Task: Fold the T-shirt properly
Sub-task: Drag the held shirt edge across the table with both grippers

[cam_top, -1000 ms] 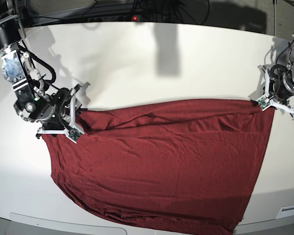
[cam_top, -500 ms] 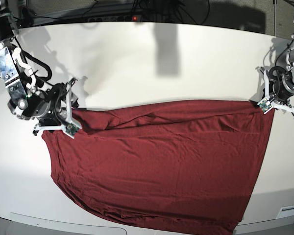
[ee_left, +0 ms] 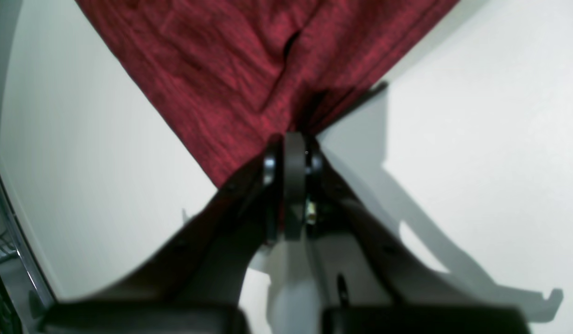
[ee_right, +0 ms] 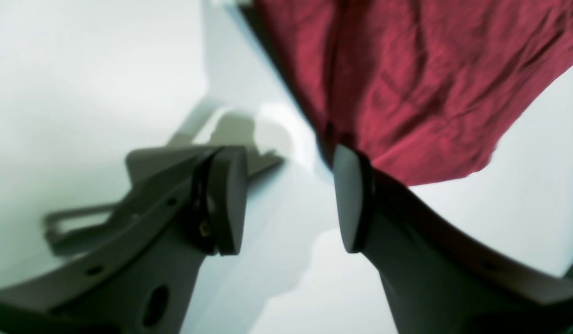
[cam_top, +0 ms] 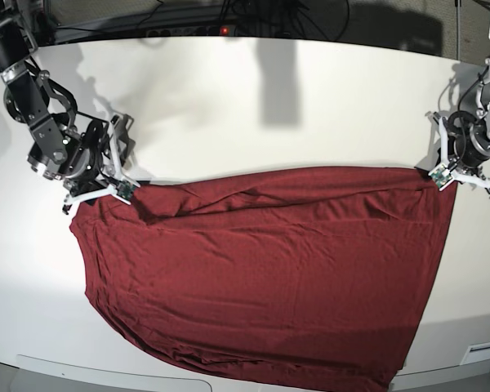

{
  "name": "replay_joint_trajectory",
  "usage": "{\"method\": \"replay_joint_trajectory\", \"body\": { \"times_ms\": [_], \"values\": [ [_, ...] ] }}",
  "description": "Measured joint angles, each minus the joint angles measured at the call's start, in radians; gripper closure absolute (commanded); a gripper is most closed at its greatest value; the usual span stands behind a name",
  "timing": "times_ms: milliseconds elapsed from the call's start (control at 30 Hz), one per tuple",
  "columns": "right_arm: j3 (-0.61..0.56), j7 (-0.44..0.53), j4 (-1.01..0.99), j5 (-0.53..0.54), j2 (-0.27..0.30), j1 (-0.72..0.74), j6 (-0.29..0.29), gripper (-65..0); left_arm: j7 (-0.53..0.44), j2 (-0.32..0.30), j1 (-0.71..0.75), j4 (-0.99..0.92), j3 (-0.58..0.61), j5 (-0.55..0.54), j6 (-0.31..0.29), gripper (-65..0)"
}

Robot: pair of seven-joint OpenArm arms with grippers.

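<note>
The maroon T-shirt (cam_top: 269, 269) lies spread flat over the white table (cam_top: 245, 106), with a creased fold along its far edge. At the far right corner my left gripper (cam_top: 451, 173) is shut on the cloth. The left wrist view shows the T-shirt (ee_left: 249, 60) bunching into the shut left gripper (ee_left: 292, 139). My right gripper (cam_top: 121, 159) hovers open just off the far left corner. In the right wrist view the right gripper (ee_right: 291, 199) has only bare table between its fingers, and the T-shirt (ee_right: 407, 93) lies beyond the right one.
Cables and a power strip with a red light (cam_top: 224, 30) run along the table's back edge. The shirt's near hem reaches the front edge (cam_top: 229, 377). Bare white tabletop stretches behind the shirt.
My right arm has drawn back and away from the shirt's left corner, staying open. The left gripper and the cloth have barely moved.
</note>
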Motion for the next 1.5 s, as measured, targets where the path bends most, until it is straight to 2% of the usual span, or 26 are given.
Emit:
{"method": "replay_joint_trajectory", "body": {
  "times_ms": [67, 367, 400, 467, 633, 767, 833, 900, 1000, 1067, 1233, 1367, 1500],
  "values": [
    [-0.013, 0.0, -0.029, -0.037, -0.025, 0.024, -0.031, -30.2, 0.0, 0.0, 0.0, 0.0, 0.0, 0.0, 0.0, 0.0],
    [-0.049, 0.014, -0.153, -0.033, -0.08, 0.112, -0.031, -30.1, 0.003, 0.0, 0.0, 0.0, 0.0, -0.013, 0.0, 0.0],
    [-0.049, 0.014, -0.155, -0.034, -0.082, 0.114, -0.031, -29.3, 0.003, 0.0, 0.0, 0.0, 0.0, -0.013, 0.0, 0.0],
    [-0.05, 0.014, -0.157, -0.033, -0.082, 0.114, -0.03, -22.1, 0.005, 0.0, 0.0, 0.0, 0.0, -0.019, 0.0, 0.0],
    [-0.051, 0.003, -0.157, -0.033, -0.082, 0.114, -0.031, 0.0, 0.07, -0.003, 0.0, -0.001, 0.0, -0.202, 0.0, 0.0],
    [-0.051, -0.01, -0.136, -0.033, -0.077, 0.114, -0.084, 0.0, 0.144, -0.046, 0.012, 0.03, 0.007, -0.422, -0.02, 0.0],
    [-0.053, -0.015, -0.105, -0.028, -0.061, 0.106, -0.099, 0.0, 0.199, -0.097, 0.021, 0.068, 0.01, -0.517, -0.04, 0.0],
    [-0.055, -0.019, -0.069, -0.023, -0.043, 0.11, -0.127, 0.0, 0.206, -0.155, 0.028, 0.115, 0.013, -0.62, -0.034, 0.0],
    [-0.052, -0.035, -0.057, 0.035, -0.038, 0.155, -0.136, 0.0, 0.184, -0.209, 0.003, 0.171, 0.007, -0.666, -0.032, 0.0],
    [-0.052, -0.048, -0.056, 0.064, -0.04, 0.173, -0.136, 0.0, 0.181, -0.199, -0.001, 0.177, 0.007, -0.665, 0.05, 0.0],
    [-0.055, -0.023, -0.102, 0.055, -0.066, 0.208, -0.137, 0.0, 0.155, -0.141, -0.005, 0.16, 0.012, -0.583, 0.172, 0.0],
    [-0.052, -0.011, -0.183, 0.05, -0.113, 0.275, -0.143, 0.0, 0.153, -0.101, -0.045, 0.161, 0.011, -0.556, 0.234, 0.0],
    [-0.053, 0.009, -0.27, 0.052, -0.144, 0.316, -0.143, 0.0, 0.16, -0.054, -0.053, 0.16, 0.011, -0.507, 0.352, 0.0]
  ]
}}
